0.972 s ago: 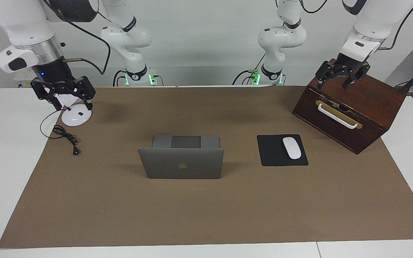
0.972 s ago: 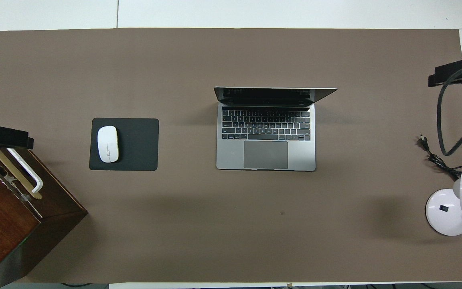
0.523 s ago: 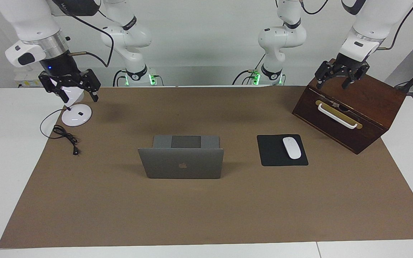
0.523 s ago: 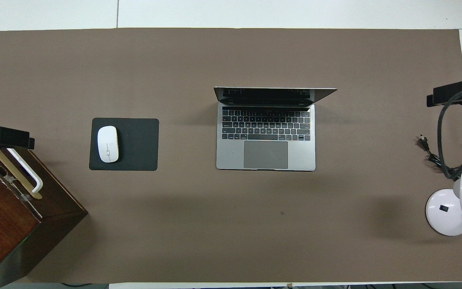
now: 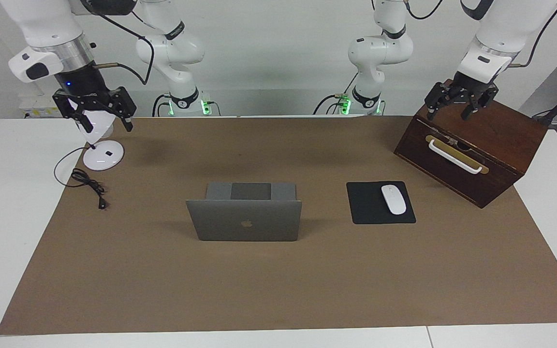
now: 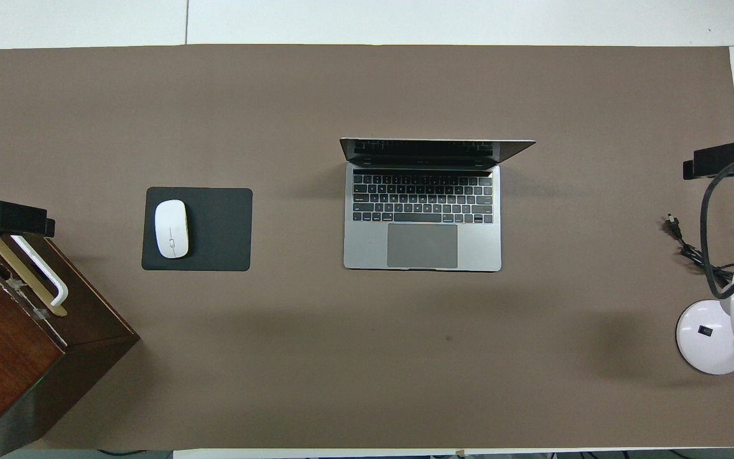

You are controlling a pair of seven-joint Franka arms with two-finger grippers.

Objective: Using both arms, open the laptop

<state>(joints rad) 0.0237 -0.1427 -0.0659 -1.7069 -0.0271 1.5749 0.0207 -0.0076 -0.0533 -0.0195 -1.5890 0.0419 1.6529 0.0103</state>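
The silver-grey laptop stands open in the middle of the brown mat. Its lid is upright, with the logo side toward the facing camera, and the overhead view shows its keyboard and trackpad. My left gripper hangs open over the wooden box at the left arm's end of the table, holding nothing. My right gripper hangs open and empty over the white lamp at the right arm's end. Both grippers are well away from the laptop.
A black mousepad with a white mouse lies beside the laptop toward the left arm's end. Nearer the robots stands a dark wooden box with a white handle. A white lamp base and black cable sit at the right arm's end.
My right gripper has drifted slightly toward the table's middle. The left gripper and the laptop have stayed as they were.
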